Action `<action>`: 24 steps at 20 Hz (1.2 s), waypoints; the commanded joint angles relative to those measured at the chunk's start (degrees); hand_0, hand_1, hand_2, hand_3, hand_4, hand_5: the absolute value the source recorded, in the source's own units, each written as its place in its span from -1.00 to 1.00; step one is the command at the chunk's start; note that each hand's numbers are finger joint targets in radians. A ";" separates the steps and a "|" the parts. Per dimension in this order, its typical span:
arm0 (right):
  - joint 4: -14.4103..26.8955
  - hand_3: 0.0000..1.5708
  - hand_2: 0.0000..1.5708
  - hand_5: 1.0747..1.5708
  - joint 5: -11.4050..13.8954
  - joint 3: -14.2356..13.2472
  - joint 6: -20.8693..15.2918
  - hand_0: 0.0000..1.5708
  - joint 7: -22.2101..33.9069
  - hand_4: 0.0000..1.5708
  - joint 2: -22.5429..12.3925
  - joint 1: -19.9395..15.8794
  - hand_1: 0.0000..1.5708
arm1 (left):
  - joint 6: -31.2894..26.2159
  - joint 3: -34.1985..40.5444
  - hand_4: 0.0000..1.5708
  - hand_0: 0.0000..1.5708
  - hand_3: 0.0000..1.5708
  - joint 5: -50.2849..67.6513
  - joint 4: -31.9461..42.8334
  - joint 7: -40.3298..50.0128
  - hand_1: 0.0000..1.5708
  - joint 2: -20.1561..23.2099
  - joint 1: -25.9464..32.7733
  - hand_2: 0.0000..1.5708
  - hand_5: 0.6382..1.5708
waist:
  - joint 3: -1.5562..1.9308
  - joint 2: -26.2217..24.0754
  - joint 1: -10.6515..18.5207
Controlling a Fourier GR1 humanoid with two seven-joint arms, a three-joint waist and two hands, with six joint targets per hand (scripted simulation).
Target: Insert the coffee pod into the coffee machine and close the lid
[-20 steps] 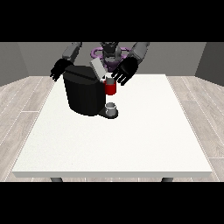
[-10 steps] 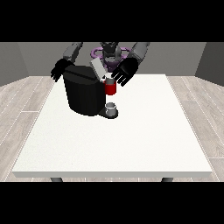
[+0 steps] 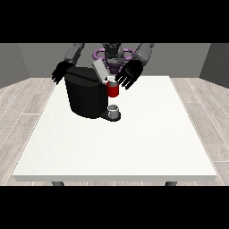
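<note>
Two arms reach forward from the robot at the far edge of the white worktop (image 3: 134, 143), one to each side of the black coffee machine (image 3: 85, 96). The robot hand at the view's right (image 3: 128, 75) hangs just beyond the machine's front end, palm toward the camera, its fingers spread and pointing down and holding nothing; its fingertips come close to the red thing at the machine (image 3: 113, 90). The robot hand at the view's left (image 3: 60, 73) sits behind the machine's far left corner, fingers straight and splayed downward, also holding nothing.

The machine's grey lid (image 3: 99, 69) stands tilted up and open above its top. A small grey cup (image 3: 114, 110) stands on the base at the machine's front, directly below the red thing. The coffee pod cannot be made out anywhere in this view.

Compared with half a second ago, the robot hand at the view's left has drawn slightly in toward the machine's rear corner. The robot hand at the view's right holds nearly the same place beside the red thing, and the lid is raised just as before.
</note>
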 commanded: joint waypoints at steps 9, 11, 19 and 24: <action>3.57 -1.00 -1.00 1.00 0.50 -0.73 -0.77 -1.00 -2.43 -0.47 0.20 -0.51 -1.00 | -3.89 -3.83 -1.00 -1.00 -1.00 -3.97 -0.28 -0.47 -1.00 0.26 -0.66 -1.00 1.00 | -0.03 0.31 1.49; 0.49 -1.00 -1.00 1.00 -0.23 -0.06 -0.45 -1.00 0.90 -0.45 0.26 -0.95 -1.00 | -4.06 -2.56 -1.00 -1.00 -1.00 -3.56 0.94 -2.34 -1.00 2.26 0.03 -1.00 1.00 | -0.06 -0.22 0.39; 5.38 -1.00 -1.00 1.00 -1.89 -4.25 0.57 -1.00 -3.36 -0.52 -2.32 -2.07 -1.00 | -4.85 -2.61 -1.00 -1.00 -1.00 -4.07 -1.49 -1.04 -1.00 1.37 -1.15 -1.00 1.00 | -0.03 -0.29 2.81; 5.62 -1.00 -1.00 1.00 -1.88 -3.15 0.66 -1.00 -3.39 -0.54 -1.04 1.50 -1.00 | -6.69 -2.08 -1.00 -1.00 -1.00 -3.55 -1.99 -1.39 -1.00 1.42 0.90 -1.00 1.00 | -0.04 -4.79 3.83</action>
